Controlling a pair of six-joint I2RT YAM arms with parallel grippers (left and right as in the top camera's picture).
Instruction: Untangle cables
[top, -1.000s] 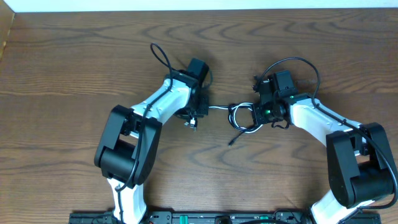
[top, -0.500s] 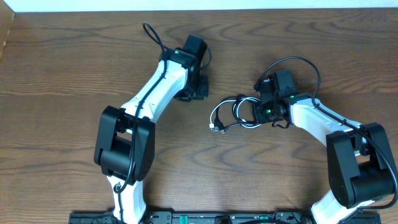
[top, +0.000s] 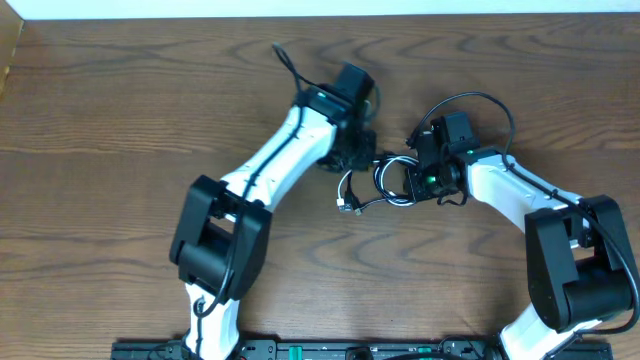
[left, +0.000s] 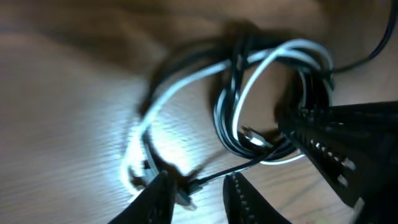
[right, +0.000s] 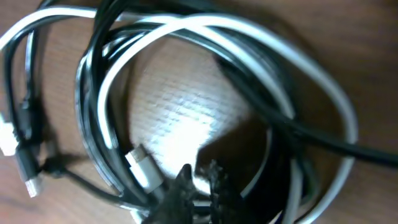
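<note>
Two cables (top: 375, 185) lie looped together on the wooden table (top: 100, 150) between the two grippers: one black cable (right: 99, 93) and one white cable (right: 249, 31). We make out three plug ends. The right gripper (right: 199, 177) is clenched on the coil's strands. The left gripper (left: 199, 186) hovers with its jaws parted over the loose ends, grasping nothing. Those ends lie side by side, so we risk catching both cords at once. If we then pull against the pinned coil, we could cinch the loops into a knot.
</note>
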